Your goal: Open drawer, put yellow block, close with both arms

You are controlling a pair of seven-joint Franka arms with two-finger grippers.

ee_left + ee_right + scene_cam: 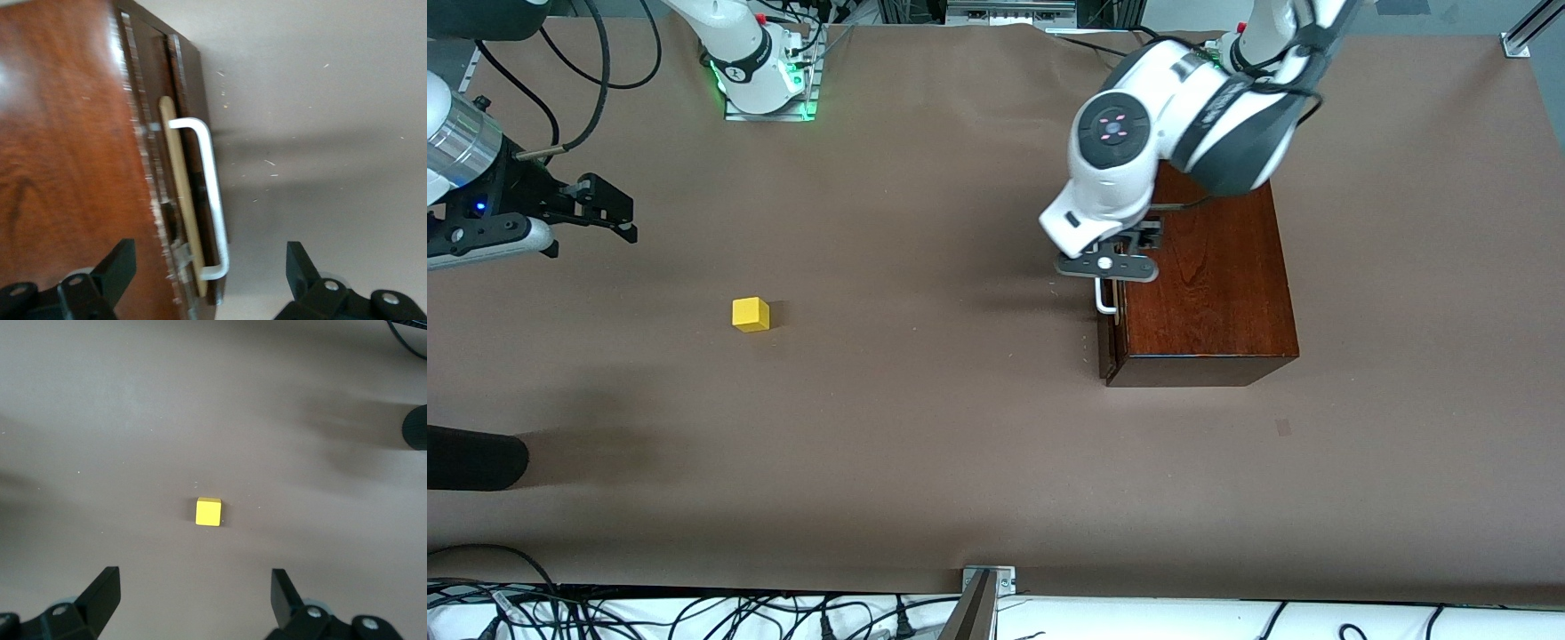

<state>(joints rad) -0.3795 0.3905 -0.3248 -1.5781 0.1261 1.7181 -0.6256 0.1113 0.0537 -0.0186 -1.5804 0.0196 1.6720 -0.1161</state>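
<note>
The dark reddish-brown wooden box (1209,284) stands toward the left arm's end of the table. Its drawer (1107,342) faces the right arm's end and carries a white U-shaped handle (1104,298). My left gripper (1110,271) hangs open just above that handle. In the left wrist view the handle (212,193) lies between the open fingers (119,267), untouched, and a thin pale wood strip (179,187) shows beside the drawer front. The yellow block (751,314) sits on the table toward the right arm's end. My right gripper (624,218) is open above the table, apart from the block (208,512).
A brown paper sheet (925,427) covers the table. A black rounded object (471,458) lies at the table edge toward the right arm's end, nearer to the front camera than the block; it also shows in the right wrist view (417,427). Cables lie along the front edge.
</note>
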